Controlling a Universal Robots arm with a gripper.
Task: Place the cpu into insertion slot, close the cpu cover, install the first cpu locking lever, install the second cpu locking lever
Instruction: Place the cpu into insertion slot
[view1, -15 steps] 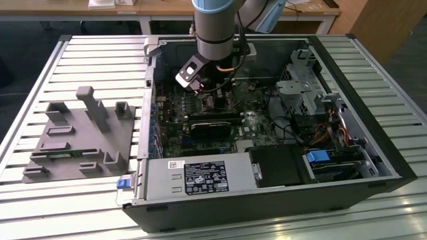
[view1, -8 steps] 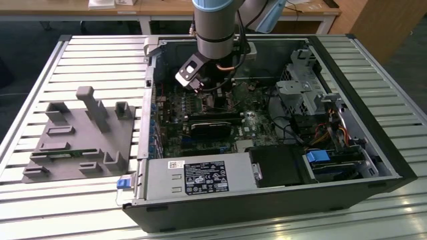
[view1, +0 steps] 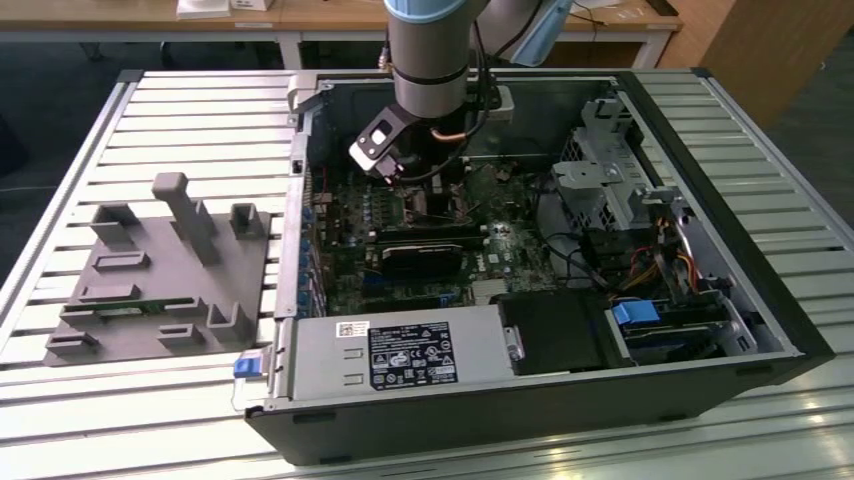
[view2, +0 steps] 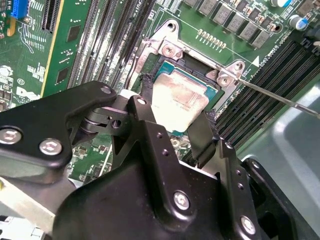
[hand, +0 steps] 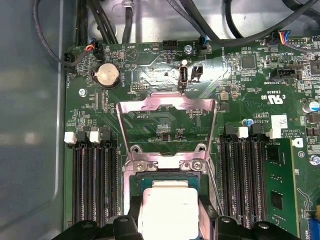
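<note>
Seemingly square with the rim, the single cpu (view2: 179, 100) lies flat, metal face up, over the one insertion slot (hand: 165, 174) in the motherboard (hand: 165, 75); whether it is fully seated I cannot tell. The gripper (view2: 175, 122) clamps its two opposite edges, one black finger per side, and the arm (view1: 430, 50) points straight down into the open computer case (view1: 534, 410). One cpu cover (hand: 167, 102) stands flipped back from the slot's hinge edge, and one thin locking lever (view2: 272, 94) slants free beside the slot.

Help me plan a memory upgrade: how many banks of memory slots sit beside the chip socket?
2: one bank on one side of the socket, the other bank opposite; more may be hidden.
</note>
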